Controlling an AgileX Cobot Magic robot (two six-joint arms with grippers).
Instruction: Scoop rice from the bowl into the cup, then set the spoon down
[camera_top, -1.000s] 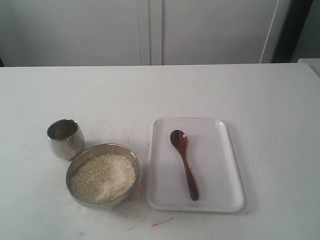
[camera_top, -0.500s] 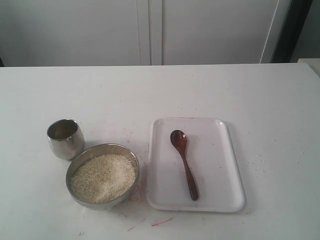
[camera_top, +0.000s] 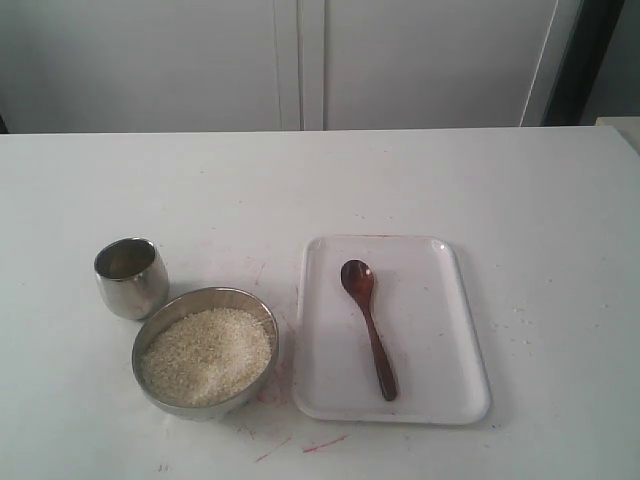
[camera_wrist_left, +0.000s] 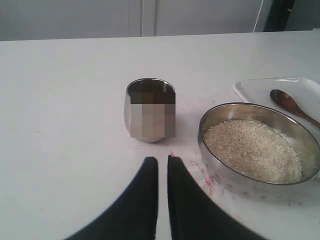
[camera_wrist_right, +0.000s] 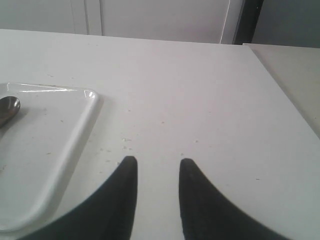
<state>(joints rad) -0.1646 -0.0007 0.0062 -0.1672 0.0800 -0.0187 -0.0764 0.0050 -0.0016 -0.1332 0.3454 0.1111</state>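
On the white bench (camera_top: 500, 180), right of centre in the exterior view, lies a white tray (camera_top: 430, 290) with its long side running away from the camera. The spoon (camera_top: 368, 325) rests flat inside the tray. Its scoop is at the far end, hollow side up, and its handle slants toward the near edge. It lies free of both arms.

Just left of the tray sits the bowl (camera_top: 205, 292), with a narrow strip of bench between them. Rice (camera_top: 207, 355) fills most of the bowl, its surface uneven. The cup (camera_top: 131, 278) stands upright just beside the bowl, behind it and to its left, not touching. Its inside is dark, so its contents cannot be made out.

Red smears (camera_top: 325, 442) mark the bench around the near side of the bowl and tray.

Left wrist view: the left fingers (camera_wrist_left: 145, 200) are dark and drawn nearly together, with only a thin slit between the tips and nothing held. They point toward the cup, which is near but apart from them.

Right wrist view: the right fingers (camera_wrist_right: 120, 200) stand apart with a clear gap between them, nothing in it. They are over the bench just beside the tray's edge. A few loose grains (camera_wrist_right: 126, 141) dot the bench there.
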